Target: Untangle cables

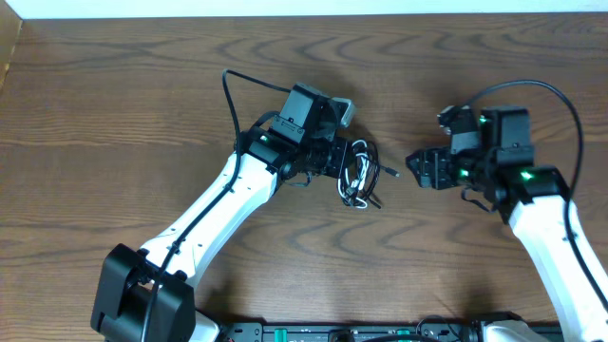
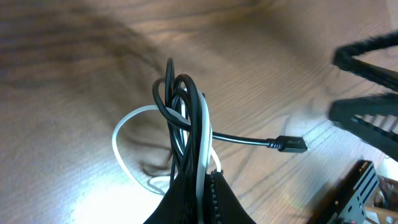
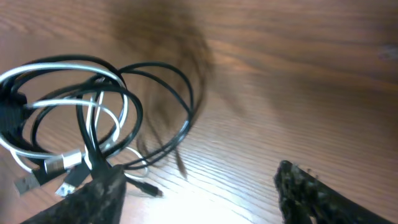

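Observation:
A tangled bundle of cables [image 1: 359,173], black cords and one white cord [image 2: 122,149], lies near the table's middle. My left gripper [image 1: 338,163] is shut on the bundle; in the left wrist view its fingers [image 2: 202,196] pinch black and white strands, and a black plug [image 2: 291,144] sticks out to the right. My right gripper [image 1: 423,169] is open and empty, just right of the bundle. In the right wrist view the coils [image 3: 93,112] and silver plug ends [image 3: 59,167] lie at the left, next to the left finger [image 3: 93,196].
Brown wooden table [image 1: 114,114] all round. Thicker black wires [image 1: 231,100] run from each arm. A black rail with connectors [image 1: 361,332] lies along the front edge.

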